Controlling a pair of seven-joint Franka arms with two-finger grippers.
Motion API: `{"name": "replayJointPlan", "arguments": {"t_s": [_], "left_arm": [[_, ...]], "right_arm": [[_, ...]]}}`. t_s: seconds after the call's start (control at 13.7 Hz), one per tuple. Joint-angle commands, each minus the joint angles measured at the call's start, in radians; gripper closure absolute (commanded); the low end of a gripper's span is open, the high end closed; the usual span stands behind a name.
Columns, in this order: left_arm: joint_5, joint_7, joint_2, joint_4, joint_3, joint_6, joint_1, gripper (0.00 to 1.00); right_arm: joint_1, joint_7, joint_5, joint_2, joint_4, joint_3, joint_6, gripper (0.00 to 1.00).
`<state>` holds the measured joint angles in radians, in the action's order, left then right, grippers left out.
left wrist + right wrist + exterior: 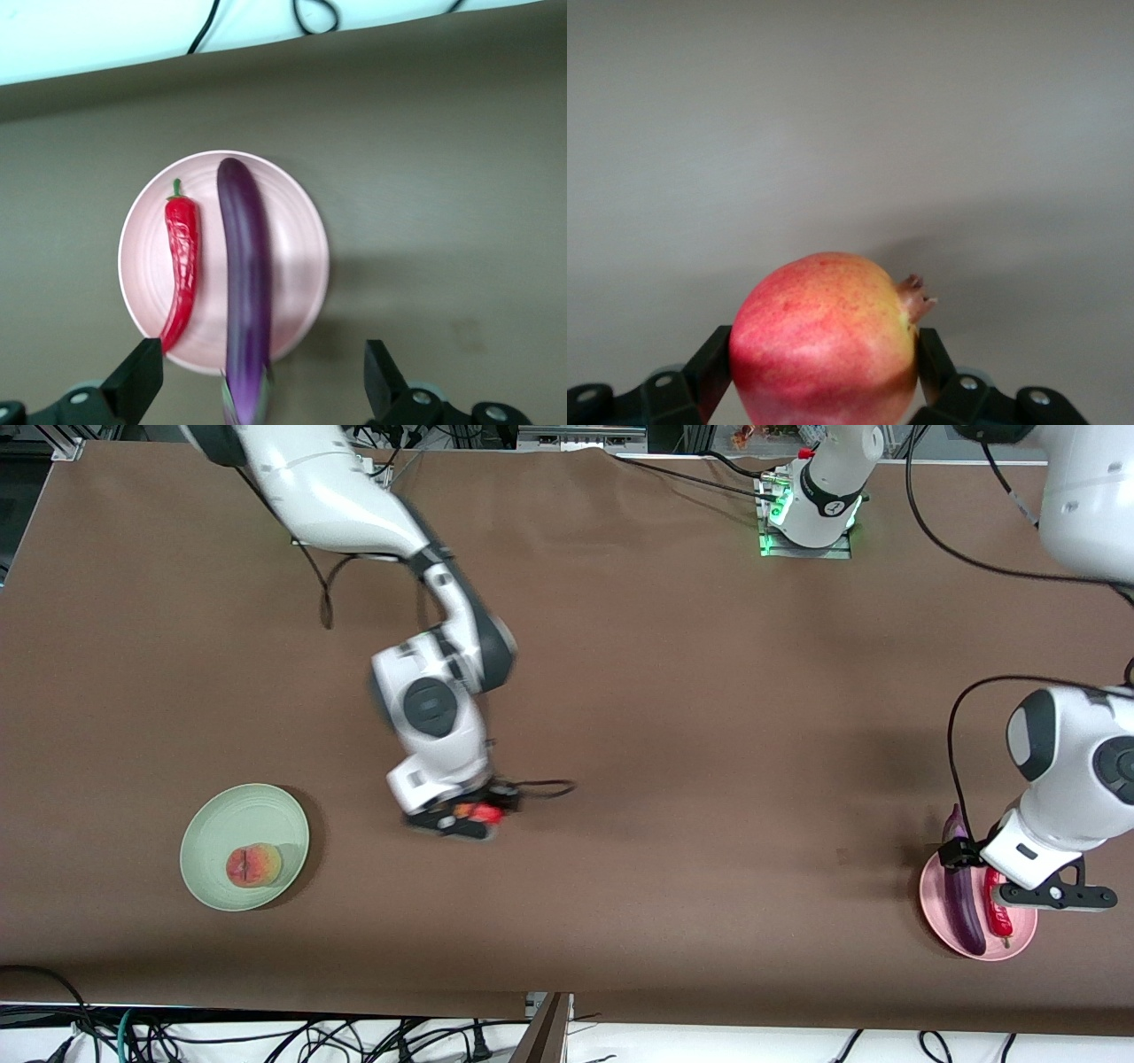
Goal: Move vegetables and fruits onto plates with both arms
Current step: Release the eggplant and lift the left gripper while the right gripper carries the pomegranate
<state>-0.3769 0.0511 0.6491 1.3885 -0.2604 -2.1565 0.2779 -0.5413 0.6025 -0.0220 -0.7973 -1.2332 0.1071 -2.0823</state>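
Note:
My right gripper is shut on the red pomegranate and holds it above the bare middle of the table; in the right wrist view the pomegranate fills the gap between the jaws. The peach lies on the mint green plate toward the right arm's end. The purple eggplant and the red chili pepper lie side by side on the pink plate toward the left arm's end. My left gripper is open and empty over that plate; the left wrist view shows the eggplant and chili below it.
The brown table carries nothing else. Its front edge runs along the bottom of the front view, with cables below it. Black cables trail from both arms.

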Motion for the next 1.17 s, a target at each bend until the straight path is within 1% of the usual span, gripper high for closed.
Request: {"name": "replayJointPlan", "arguments": {"t_s": [0.0,0.15,0.22,0.37,0.59,0.66,0.8,0.88,0.95,1.02,1.1], "left_arm": [[0.114,-0.017,-0.08,-0.014,-0.046,0.195,0.0,0.0],[0.22,-0.016,-0.109,-0.07,-0.066,0.349,0.001,0.0],[0.251,-0.019,-0.12,-0.1,-0.069,0.413,0.0,0.0],[0.28,-0.019,-0.135,-0.162,-0.086,0.539,0.0,0.0],[0.273,-0.023,-0.164,-0.252,-0.092,0.72,0.0,0.0],[0.273,-0.028,-0.169,-0.265,-0.092,0.75,0.001,0.0],[0.265,-0.071,-0.244,-0.244,-0.076,0.751,-0.012,0.0],[0.266,-0.085,-0.278,-0.217,-0.031,0.745,-0.079,0.0],[0.276,-0.092,-0.334,-0.16,0.095,0.733,-0.174,0.0],[0.295,-0.094,-0.382,-0.088,0.187,0.683,-0.242,0.0],[0.306,-0.093,-0.449,-0.007,0.248,0.593,-0.291,0.0]], "right_arm": [[0.131,-0.227,-0.012,0.032,-0.029,-0.012,0.06,0.78],[0.217,-0.384,-0.009,0.036,-0.031,-0.003,0.112,0.78],[0.26,-0.47,-0.01,0.035,-0.034,0.009,0.134,0.78],[0.351,-0.613,-0.013,0.03,-0.052,0.008,0.137,0.78],[0.371,-0.638,-0.01,0.03,-0.072,0.011,0.137,0.78],[0.377,-0.638,-0.007,0.029,-0.081,0.011,0.13,0.78],[0.392,-0.644,-0.006,0.023,-0.084,0.009,0.127,0.78],[0.4,-0.653,-0.004,0.023,-0.084,0.011,0.125,0.78],[0.409,-0.665,-0.001,0.02,-0.084,0.009,0.117,0.78],[0.423,-0.682,0.001,0.013,-0.084,0.011,0.114,0.78],[0.432,-0.701,0.001,0.01,-0.084,0.009,0.107,0.78]]}}
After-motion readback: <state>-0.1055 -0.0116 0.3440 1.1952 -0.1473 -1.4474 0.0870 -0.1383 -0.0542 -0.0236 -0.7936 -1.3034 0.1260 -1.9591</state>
